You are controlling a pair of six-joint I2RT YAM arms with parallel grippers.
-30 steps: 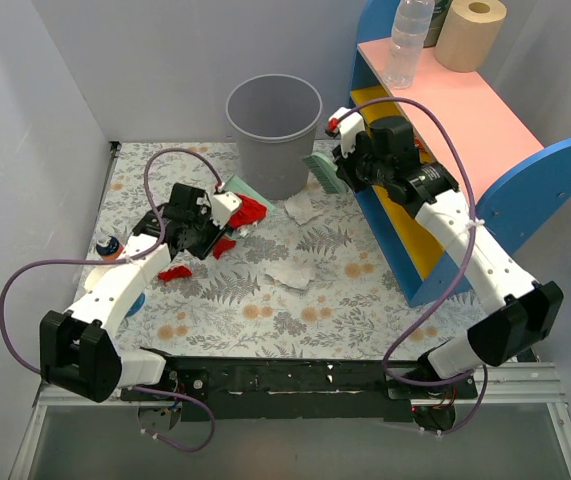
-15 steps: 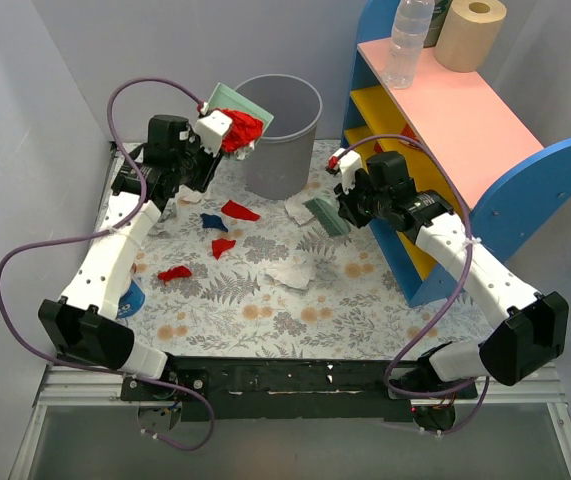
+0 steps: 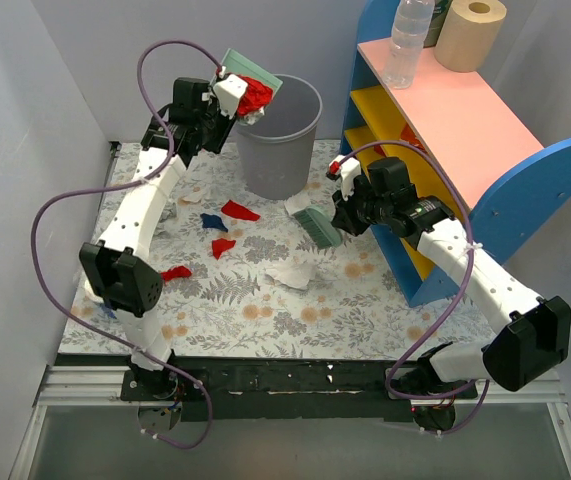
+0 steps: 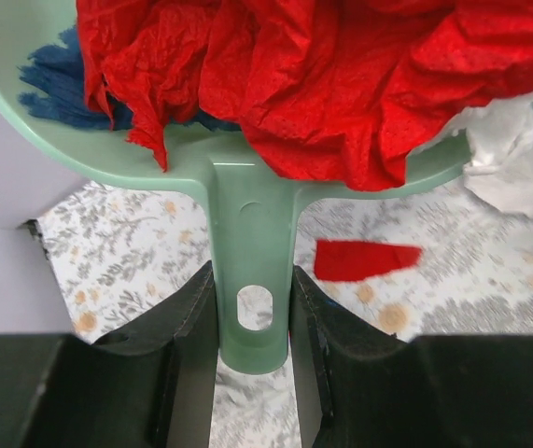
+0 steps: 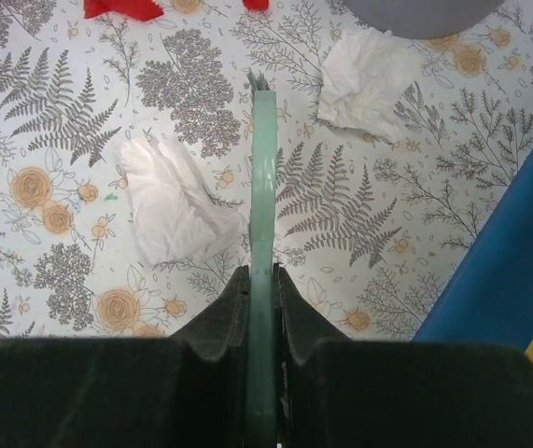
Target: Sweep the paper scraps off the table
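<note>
My left gripper (image 3: 227, 95) is shut on the handle of the mint-green dustpan (image 3: 248, 70), held high at the left rim of the grey bin (image 3: 283, 140). In the left wrist view the handle (image 4: 253, 271) sits between the jaws, and the pan holds red paper scraps (image 4: 322, 84) and a blue one (image 4: 61, 84). My right gripper (image 3: 337, 215) is shut on the green hand brush (image 3: 319, 228), low over the table (image 3: 365, 300). On the cloth lie red scraps (image 3: 239, 210), a blue scrap (image 3: 212, 221) and white scraps (image 3: 291, 272). The brush (image 5: 263, 187) hangs between two white scraps (image 5: 173, 205).
The blue and yellow shelf (image 3: 445, 110) with a pink top stands at the right, close to my right arm. A bottle (image 3: 405, 40) and a paper roll (image 3: 470, 32) stand on it. Grey walls close the left and back.
My left arm has lifted the loaded dustpan from the table up to the bin's rim. My right arm has brought the brush down toward the white scraps.
</note>
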